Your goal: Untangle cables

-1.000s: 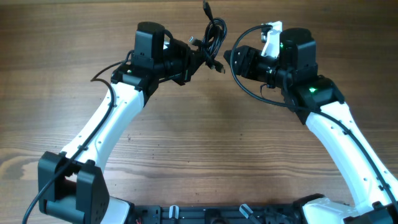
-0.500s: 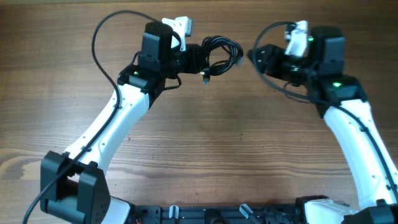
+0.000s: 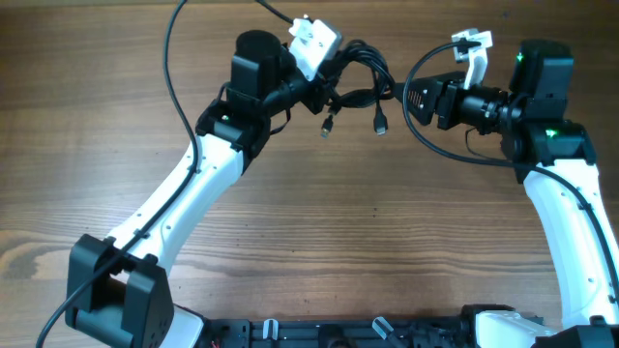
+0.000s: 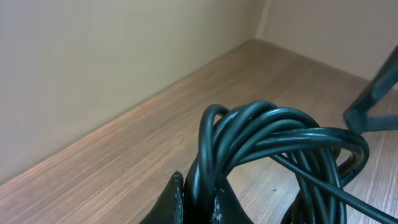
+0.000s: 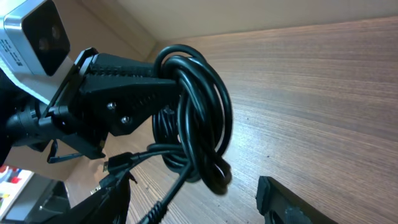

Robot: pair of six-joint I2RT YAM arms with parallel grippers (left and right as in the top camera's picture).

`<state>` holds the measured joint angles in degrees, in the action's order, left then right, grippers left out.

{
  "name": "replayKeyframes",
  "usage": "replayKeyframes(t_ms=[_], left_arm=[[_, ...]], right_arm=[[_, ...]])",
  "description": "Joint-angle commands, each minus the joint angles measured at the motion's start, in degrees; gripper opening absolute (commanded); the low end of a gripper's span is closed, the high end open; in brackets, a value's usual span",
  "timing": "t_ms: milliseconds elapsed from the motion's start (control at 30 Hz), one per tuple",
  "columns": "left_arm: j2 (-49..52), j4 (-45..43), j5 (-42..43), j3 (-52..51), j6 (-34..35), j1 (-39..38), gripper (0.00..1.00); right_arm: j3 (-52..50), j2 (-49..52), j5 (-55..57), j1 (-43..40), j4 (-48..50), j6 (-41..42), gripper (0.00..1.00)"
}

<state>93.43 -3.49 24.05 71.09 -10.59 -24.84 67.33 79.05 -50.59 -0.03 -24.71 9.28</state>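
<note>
**Left has the clump, right open and lining up**

Table (image 3: 319, 232): bare wood across the whole near half, so there's plenty of room to pull toward me or out to the sides. The far side is tight. The wall (image 4: 93, 68) meets the table edge just behind the work, so I want no stroke going away from me.

Left gripper (image 5: 166, 79) is clamped across the cable clump (image 3: 360, 75), strands pinched between its fingers. It holds the clump up off the wood near the far edge, between the two arms. The clump reads as a loose tangle of loops with two plug ends hanging free, so I judge we're at the start: hold, then pass it across.

Right gripper (image 5: 194, 186) is spread wide and empty, just beside the clump, facing it.

Right arm's own wire (image 3: 418, 135) loops below that gripper, near the clump. Snag risk if I swing low.

A plug end (image 3: 329, 126) dangles under the left gripper, and another plug end (image 3: 380, 124) hangs nearer the right. Next move, my call: close the right on the clump's body, not that nearer tail. Then open the left and leave the clump to the right.
</note>
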Motion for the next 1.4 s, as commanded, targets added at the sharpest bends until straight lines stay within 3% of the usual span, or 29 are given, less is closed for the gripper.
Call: replayKeyframes(t_ms=[0, 267, 433, 600, 700, 733, 767, 967, 1100, 1367], left_arm=[[-0.44, -2.27, 1.22, 0.5, -1.2, -1.31, 0.04], [-0.44, -3.63, 2.27, 0.5, -0.94, -6.01, 0.04], [-0.44, -3.78, 2.27, 0.5, 6.6, -7.93, 0.04], [-0.44, -3.63, 1.64, 0.5, 7.91, -7.72, 0.04], [-0.44, -3.56, 1.4, 0.5, 7.91, -7.13, 0.33], [-0.44, -3.63, 1.42, 0.5, 7.98, -6.8, 0.83], [-0.44, -3.72, 1.4, 0.5, 8.07, -6.6, 1.0], [-1.64, -5.64, 1.4, 0.5, 9.18, -4.42, 1.0], [-1.92, -8.15, 1.44, 0.5, 16.09, -1.29, 1.0], [-1.95, -10.86, 4.35, 0.5, 18.62, 3.67, 1.0]], right_arm=[[0.5, -1.03, -0.59, 0.17, 0.24, -1.79, 0.67], [0.48, -0.5, 5.68, 0.17, -0.2, -1.77, 0.6], [0.48, -0.5, 12.31, 0.17, -2.1, -0.57, 0.29], [0.48, -0.52, 12.66, 0.17, -2.6, 1.95, 0.04], [0.48, -0.66, 11.96, 0.17, -2.84, 2.25, 0.04], [0.48, -0.76, 11.76, 0.17, -3.02, 2.19, 0.04], [0.48, -0.92, 11.56, 0.17, -3.23, 1.53, 0.04], [0.48, -1.36, 8.24, 0.17, -3.3, -2.49, 0.04], [0.48, -1.33, 2.6, 0.17, -2.97, -10.03, 0.04], [0.48, -1.31, -5.01, 0.17, -3.3, -33.07, 0.05]])
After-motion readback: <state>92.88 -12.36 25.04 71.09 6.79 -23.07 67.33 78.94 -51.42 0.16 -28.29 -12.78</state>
